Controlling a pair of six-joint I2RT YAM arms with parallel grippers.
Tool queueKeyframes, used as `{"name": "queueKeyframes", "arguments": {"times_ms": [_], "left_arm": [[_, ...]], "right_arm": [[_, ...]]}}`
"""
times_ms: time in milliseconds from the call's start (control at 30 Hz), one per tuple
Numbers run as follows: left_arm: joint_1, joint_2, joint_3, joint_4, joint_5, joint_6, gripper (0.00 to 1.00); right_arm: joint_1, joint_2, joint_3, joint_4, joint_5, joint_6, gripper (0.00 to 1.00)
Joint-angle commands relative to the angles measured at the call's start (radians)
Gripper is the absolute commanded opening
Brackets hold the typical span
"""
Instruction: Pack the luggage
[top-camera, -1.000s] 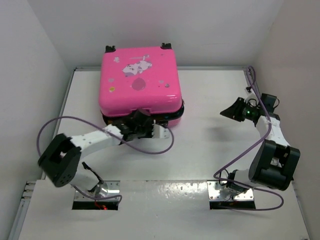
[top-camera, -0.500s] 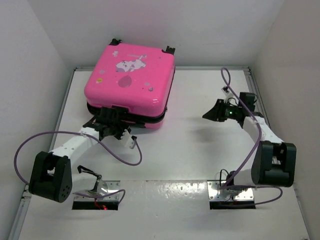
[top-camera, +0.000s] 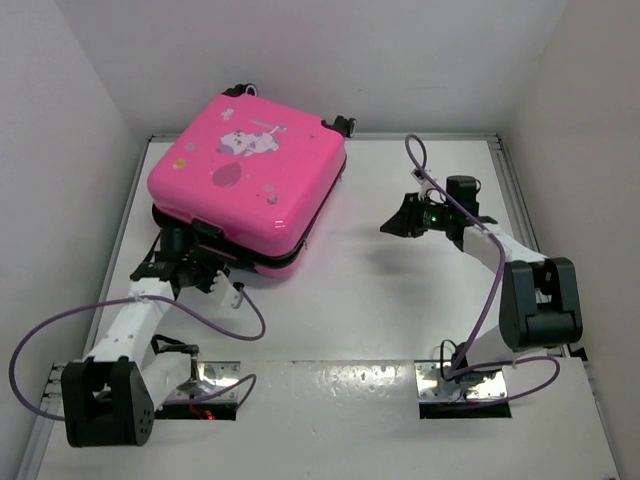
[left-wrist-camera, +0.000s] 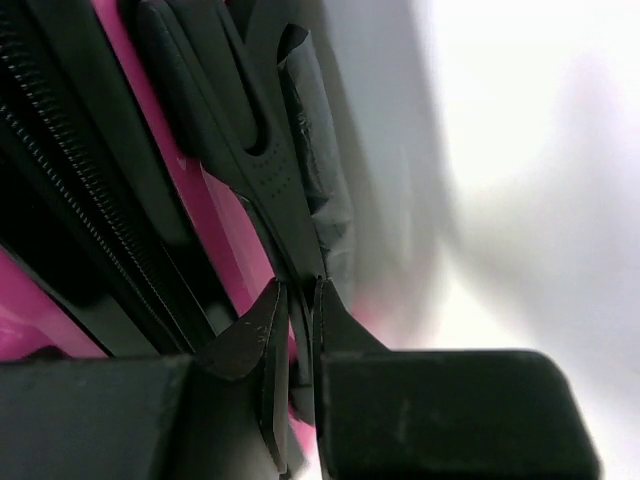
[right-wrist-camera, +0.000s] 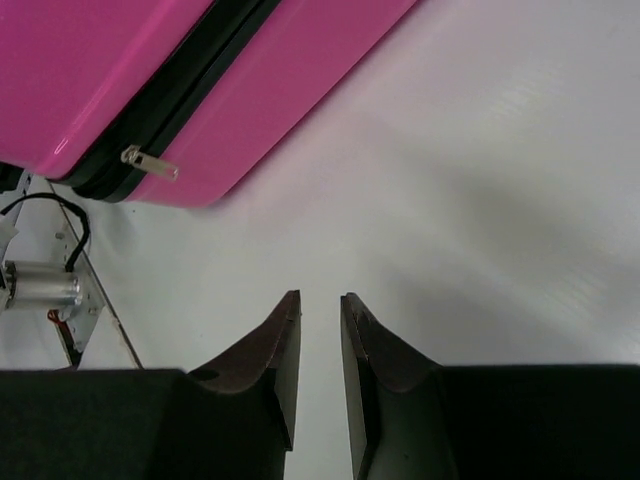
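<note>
Presently the left gripper (top-camera: 192, 260) is seen pressed against the near edge of the luggage (top-camera: 250, 180), and in the left wrist view the left gripper (left-wrist-camera: 297, 290) is closed almost fully, with a thin black pull tab (left-wrist-camera: 270, 180) pinched between its fingertips. Beside that tab, at 9 o'clock of it, a strip of pink shell (left-wrist-camera: 215, 215) and the black zipper teeth (left-wrist-camera: 90, 190) are seen. In the top view the luggage is found at about 10 o'clock on the bench (top-camera: 400, 320), lying flat with its lid down and turned askew to the bench edges; its white cartoon print (top-camera: 245, 140) faces up and a black wheel (top-camera: 345, 125) is seen at its far corner, toward 12 o'clock. The right gripper (top-camera: 395, 222) is held at 3 o'clock of the luggage, clear of it and pointed toward it. In the right wrist view the right gripper (right-wrist-camera: 320, 300) is shown with its jaws narrowly parted and nothing held between them, above bare bench surface; the pink luggage (right-wrist-camera: 100, 60) fills the 10 o'clock corner of that view, and a small silver zipper pull (right-wrist-camera: 150, 165) is seen on its black zipper band. A purple cable (top-camera: 225, 325) is looped in the air along the left arm.
</note>
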Motion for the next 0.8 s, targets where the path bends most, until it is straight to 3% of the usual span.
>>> {"name": "queueKeyframes", "arguments": {"times_ms": [0, 100, 200, 333, 367, 500, 633, 767], "left_arm": [[0.048, -0.100, -0.025, -0.276, 0.097, 0.256, 0.00], [0.116, -0.176, -0.025, -0.336, 0.168, 0.337, 0.00], [0.188, -0.228, -0.025, -0.311, 0.269, 0.295, 0.04], [0.238, -0.288, 0.005, -0.199, 0.419, 0.090, 0.34], [0.252, -0.289, 0.030, -0.182, 0.468, 0.048, 0.52], [0.277, -0.360, 0.100, -0.093, 0.566, -0.212, 0.99], [0.286, -0.411, 0.171, 0.117, 0.556, -0.588, 1.00], [0.286, -0.373, 0.335, 0.216, 0.484, -0.971, 1.00]], "right_arm": [[0.008, 0.005, 0.058, 0.073, 0.001, -0.016, 0.23], [0.009, 0.015, 0.082, 0.089, 0.013, -0.017, 0.23], [0.002, 0.031, 0.115, 0.137, 0.068, 0.015, 0.28], [-0.024, 0.103, 0.209, 0.236, 0.207, 0.090, 0.29], [-0.032, 0.120, 0.231, 0.245, 0.241, 0.146, 0.29], [-0.087, 0.297, 0.421, 0.225, 0.295, 0.264, 0.34], [-0.107, 0.437, 0.650, 0.153, 0.294, 0.351, 0.34], [-0.104, 0.496, 0.698, 0.110, 0.295, 0.346, 0.34]]}}
